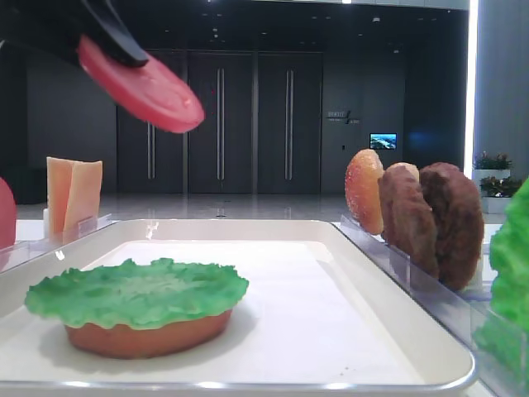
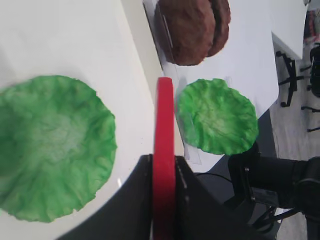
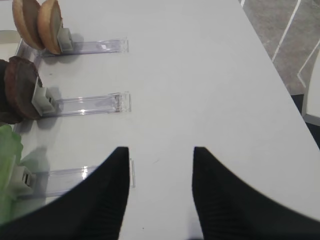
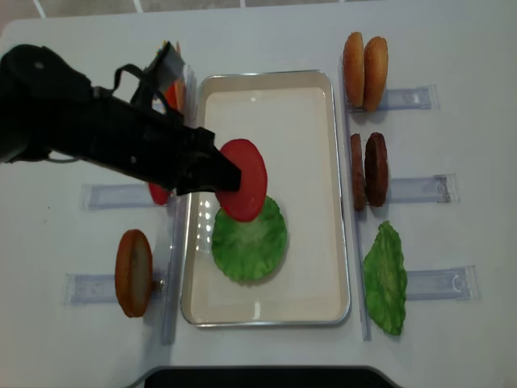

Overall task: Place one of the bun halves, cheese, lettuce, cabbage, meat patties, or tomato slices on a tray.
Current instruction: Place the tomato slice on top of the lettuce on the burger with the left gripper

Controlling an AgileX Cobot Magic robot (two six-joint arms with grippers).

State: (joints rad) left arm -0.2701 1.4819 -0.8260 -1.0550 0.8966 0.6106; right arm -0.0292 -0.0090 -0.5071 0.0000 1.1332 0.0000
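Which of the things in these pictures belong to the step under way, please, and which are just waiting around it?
In the job:
- left gripper, shut on a tomato slice
- tray
- lettuce lying over a bun half

Lying about:
- meat patties
- spare buns
- cheese
- right gripper, open

The left arm (image 4: 89, 133) reaches in from the left side, slanting toward the middle, its gripper (image 4: 220, 174) clamped tight on a red disc held edge-on between the jaws. The right gripper (image 3: 160, 190) hangs high — fingers (image 3: 105, 195) spread apart, holding nothing.
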